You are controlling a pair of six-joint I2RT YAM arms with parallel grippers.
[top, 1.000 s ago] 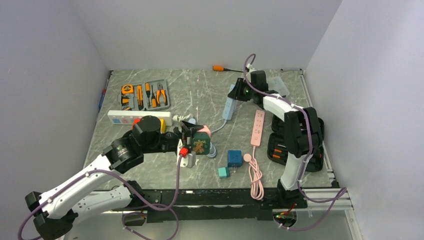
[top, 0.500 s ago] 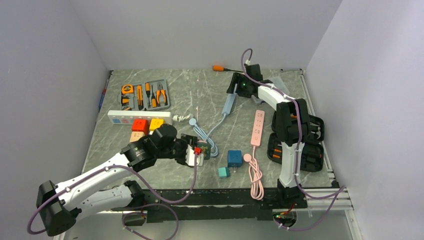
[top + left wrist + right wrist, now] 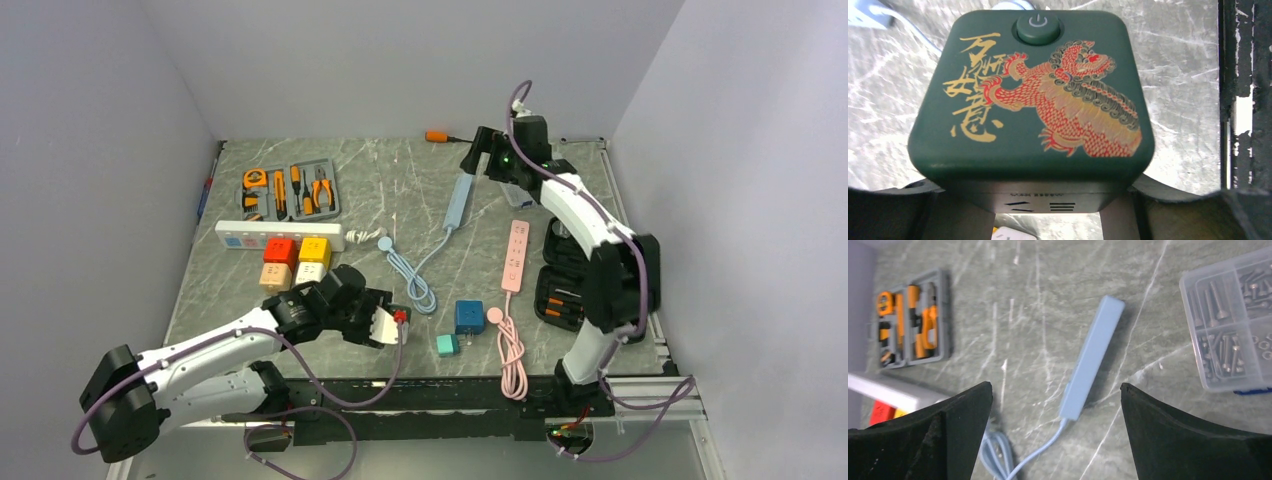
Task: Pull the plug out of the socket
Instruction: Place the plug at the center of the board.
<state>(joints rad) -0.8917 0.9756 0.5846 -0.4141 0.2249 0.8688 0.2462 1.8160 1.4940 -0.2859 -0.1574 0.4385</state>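
Note:
The plug, a dark green cube (image 3: 1033, 90) with a red-and-gold lion and a round power button, fills the left wrist view. My left gripper (image 3: 388, 322) is shut on its lower sides, low over the table's near edge. The socket, a slim light-blue power strip (image 3: 456, 203), lies flat at the back centre, well apart from the cube, its cable looping toward the middle. My right gripper (image 3: 483, 160) hovers above the strip's far end, open with nothing between its fingers. In the right wrist view the light-blue strip (image 3: 1090, 357) shows below the open gripper (image 3: 1054, 386).
An orange tool kit (image 3: 290, 190) and a white power strip (image 3: 280, 235) with coloured cubes sit at back left. A pink strip (image 3: 515, 255), a blue cube (image 3: 468, 315) and a teal cube (image 3: 447, 344) lie centre-right. A clear screw box (image 3: 1233, 325) is beside the right gripper.
My right gripper has opened, let go of the light-blue strip and lifted off it. My left arm has drawn back toward the near edge, carrying the green cube.

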